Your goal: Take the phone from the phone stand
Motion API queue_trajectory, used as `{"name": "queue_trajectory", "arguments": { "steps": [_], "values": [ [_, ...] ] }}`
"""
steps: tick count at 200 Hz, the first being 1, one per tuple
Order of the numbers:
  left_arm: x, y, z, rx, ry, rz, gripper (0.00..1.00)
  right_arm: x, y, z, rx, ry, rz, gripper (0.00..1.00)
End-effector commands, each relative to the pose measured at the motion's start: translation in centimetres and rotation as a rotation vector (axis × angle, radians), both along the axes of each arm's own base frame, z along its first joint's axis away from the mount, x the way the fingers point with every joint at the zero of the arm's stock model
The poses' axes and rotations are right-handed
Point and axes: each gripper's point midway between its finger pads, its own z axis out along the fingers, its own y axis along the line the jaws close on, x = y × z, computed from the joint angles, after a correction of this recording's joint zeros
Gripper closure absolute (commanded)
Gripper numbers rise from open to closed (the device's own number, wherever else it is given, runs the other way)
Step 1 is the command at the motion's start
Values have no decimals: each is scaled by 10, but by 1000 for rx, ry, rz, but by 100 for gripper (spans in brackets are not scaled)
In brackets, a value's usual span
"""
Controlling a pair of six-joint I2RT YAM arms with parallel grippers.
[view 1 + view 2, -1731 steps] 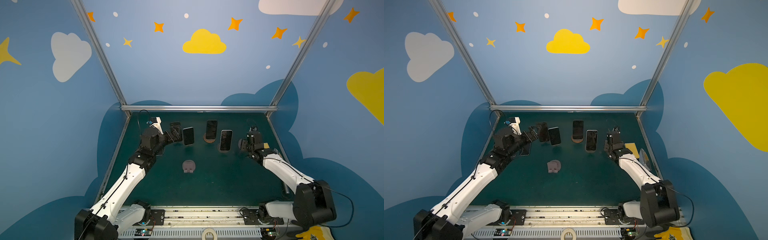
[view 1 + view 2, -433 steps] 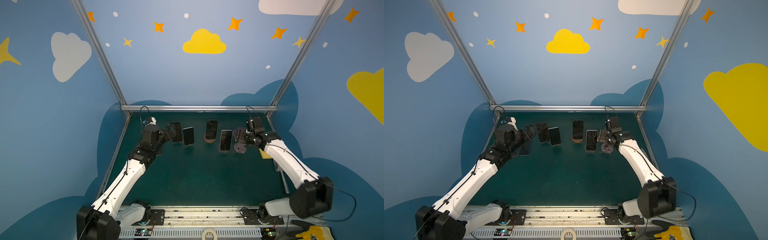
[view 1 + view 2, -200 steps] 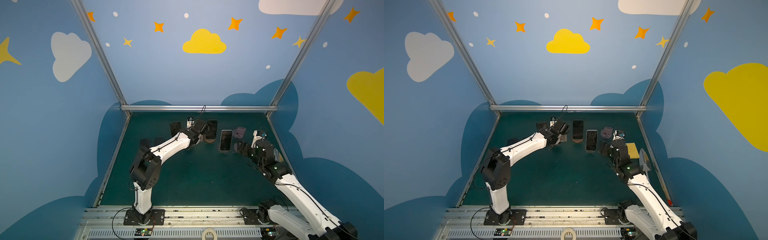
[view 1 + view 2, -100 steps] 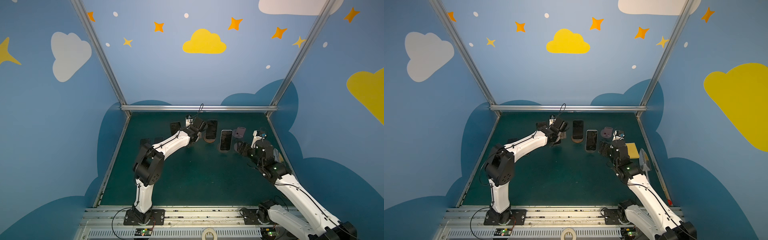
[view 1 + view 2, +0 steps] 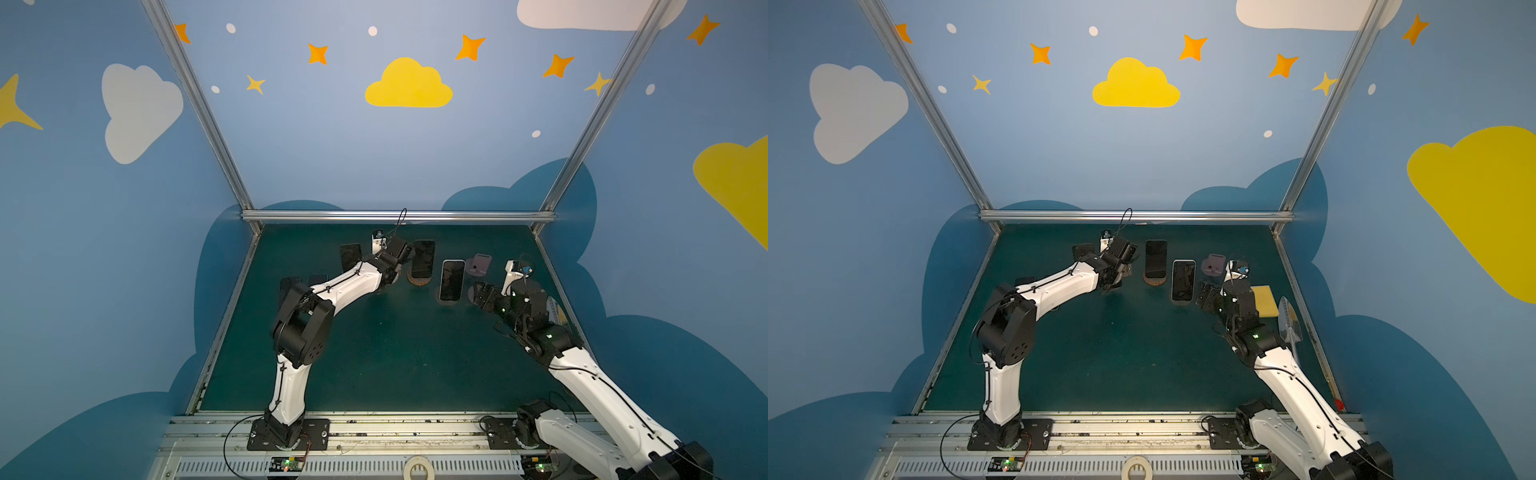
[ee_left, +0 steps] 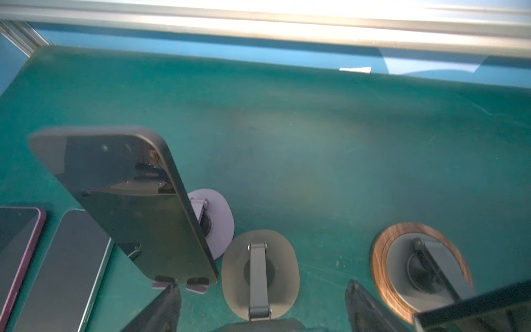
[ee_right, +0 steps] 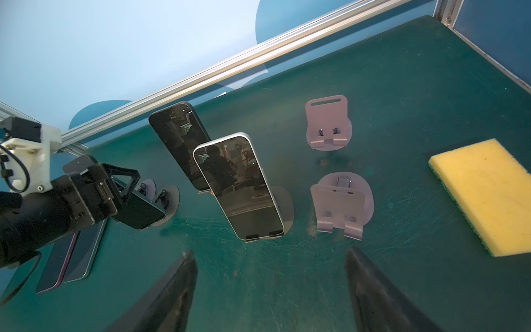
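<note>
Pretty clearly a robot lab cell I'm driving here, not anybody's home. Blue walls with painted clouds and stars box in a green mat, all held together by aluminium framing. White arms are bolted to a metal rail up front, with bare circuit boards and cables showing. Phones sit on stands, lined up like test props.

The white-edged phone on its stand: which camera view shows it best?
The right wrist view. There the white-edged phone is large and near, with its whole screen, its rim and its stand visible. Both top views show it whole but small and far. The left wrist view does not show it.
</note>
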Motion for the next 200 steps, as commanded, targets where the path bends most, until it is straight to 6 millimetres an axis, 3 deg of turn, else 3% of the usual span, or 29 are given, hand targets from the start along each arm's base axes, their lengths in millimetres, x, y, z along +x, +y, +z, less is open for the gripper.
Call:
{"name": "queue_trajectory", "arguments": {
  "steps": [1,101,200],
  "values": [
    [9,4,4,17,-32,9,14,1,-1,-3,-3,-1,-5,19],
    [16,13,-7,41,-29,9,22,2,-1,-3,-4,0,-7,19],
    [17,9,-9,29,-22,-15,23,1,-2,-4,-7,1,-12,19]
  ]
}}
